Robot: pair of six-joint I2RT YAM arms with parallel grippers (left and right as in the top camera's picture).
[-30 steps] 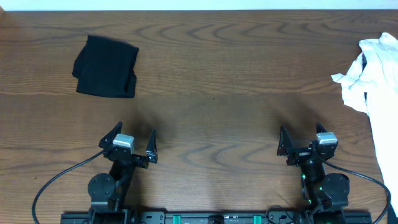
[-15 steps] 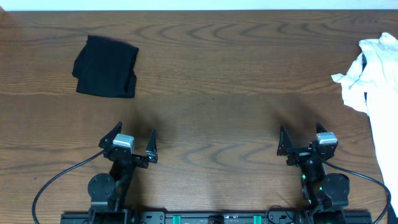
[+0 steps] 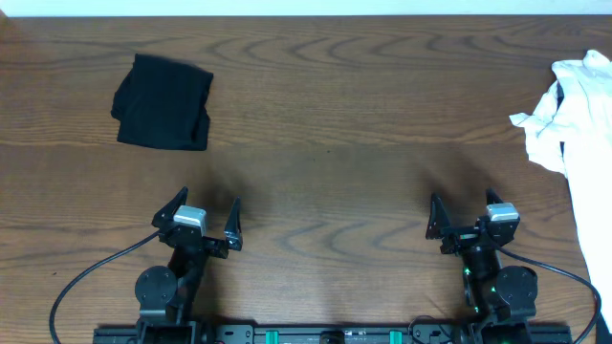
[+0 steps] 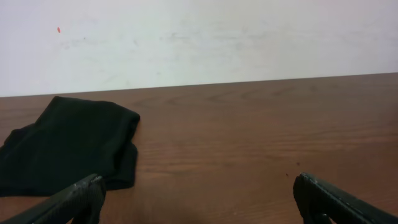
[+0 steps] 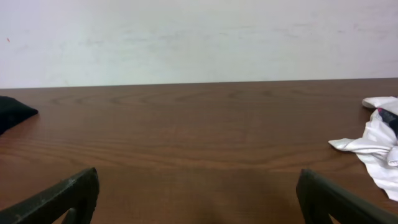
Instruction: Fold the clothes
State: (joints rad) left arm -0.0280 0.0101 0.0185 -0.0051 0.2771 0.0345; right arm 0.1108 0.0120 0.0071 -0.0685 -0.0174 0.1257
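White garment (image 3: 583,105) lies crumpled at the far right edge of the desk (image 3: 325,115), with part of it trailing down along that edge. It looks like a heap waiting its turn, not a finished piece. A dark strip shows among its folds, though I cannot tell what that is. The black garment (image 3: 163,102) sits well apart at the far left as a compact, roughly square bundle, probably folded already and set aside so the middle stays free for spreading. The left gripper (image 3: 207,199) and the right gripper (image 3: 462,197) hover at the near edge with jaws wide apart and nothing between them, each facing across the desk towards the pale wall (image 4: 199,37). This reads as a ready pose. The right gripper is nearer the white heap, so reaching for it seems the likely next step
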